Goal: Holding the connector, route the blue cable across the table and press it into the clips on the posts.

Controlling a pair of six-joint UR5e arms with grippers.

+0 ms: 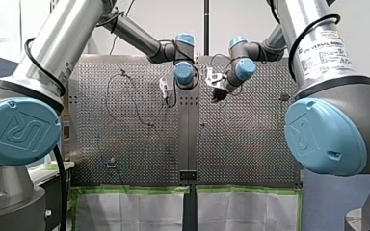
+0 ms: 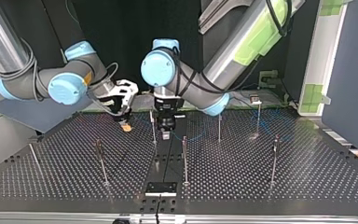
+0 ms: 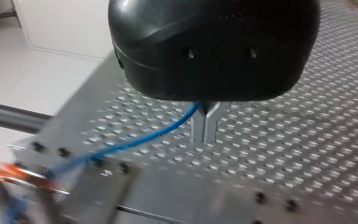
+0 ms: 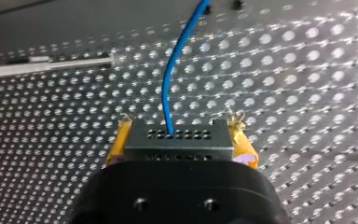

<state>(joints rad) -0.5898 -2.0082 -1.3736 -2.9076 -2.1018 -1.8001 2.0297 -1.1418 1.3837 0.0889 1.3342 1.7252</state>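
In the right wrist view my right gripper (image 4: 177, 136) is shut on a dark grey connector (image 4: 176, 140), which sits between its yellow pads (image 4: 121, 137). The blue cable (image 4: 171, 79) leaves the connector's face and runs away over the perforated table. My left gripper (image 3: 205, 133), black with metal fingers, is shut on the blue cable (image 3: 135, 140) just above the table. From there the cable trails off to one side. In the top view my right gripper (image 2: 126, 125) and my left gripper (image 2: 166, 134) hang close together near the table's far middle.
Several thin posts stand on the table, among them a post (image 2: 102, 161), a post (image 2: 184, 158) and a post (image 2: 274, 158). A short post (image 2: 153, 125) rises between the two grippers. A black plate (image 2: 161, 188) sits at the near edge.
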